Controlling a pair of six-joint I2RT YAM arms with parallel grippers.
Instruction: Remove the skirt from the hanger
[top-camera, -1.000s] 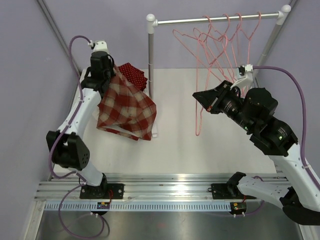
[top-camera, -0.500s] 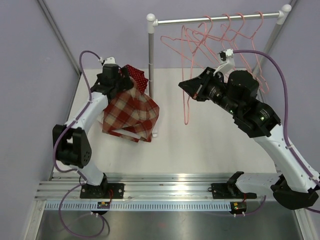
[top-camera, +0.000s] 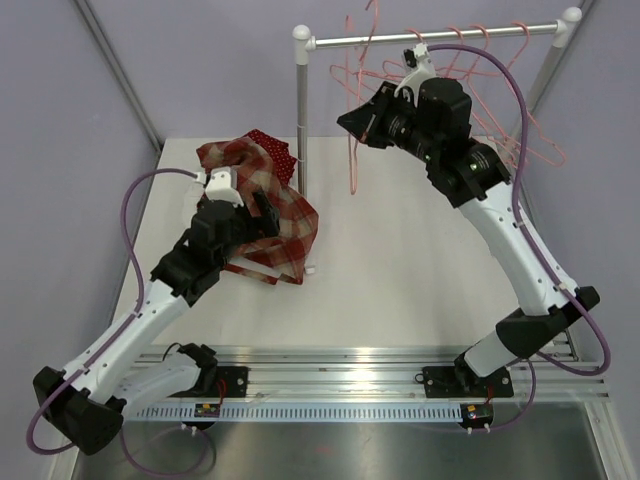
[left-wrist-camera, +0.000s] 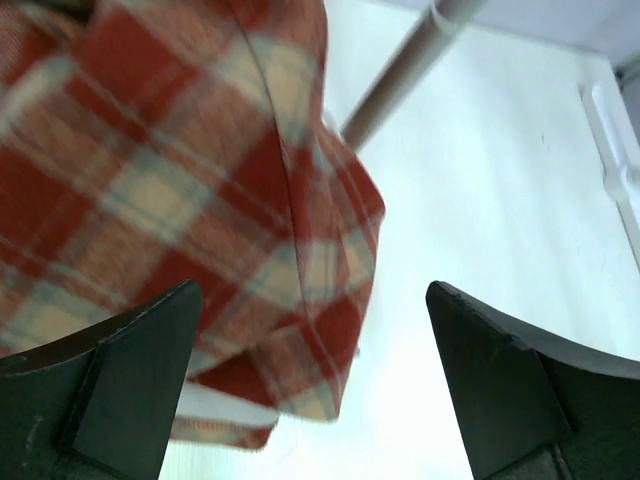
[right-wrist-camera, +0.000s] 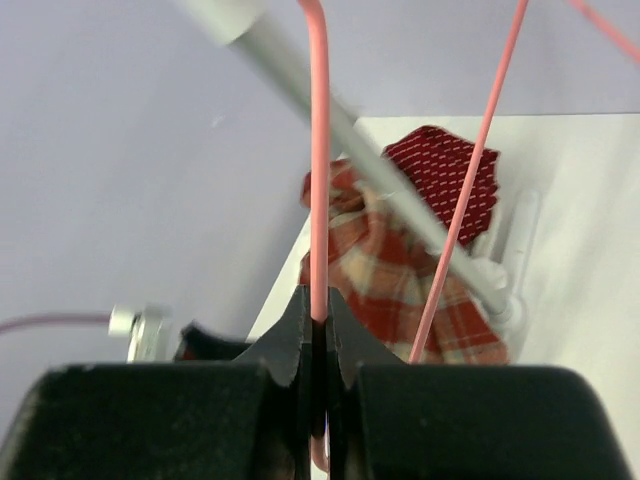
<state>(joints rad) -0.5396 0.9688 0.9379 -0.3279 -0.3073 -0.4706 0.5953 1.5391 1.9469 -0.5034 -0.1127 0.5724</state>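
The left gripper holds its jaws wide apart, with the plaid skirt lying just ahead of them. The right gripper has its jaws clamped on a pink hanger.

Two robot arms are reaching over the desk, one left arm and one right arm, each carrying two fingers. Two garments are lying there: one plaid skirt and one red dotted cloth. Pink wire hangers are crowding one rail on two posts, at least four of them showing, too tangled for an exact count.
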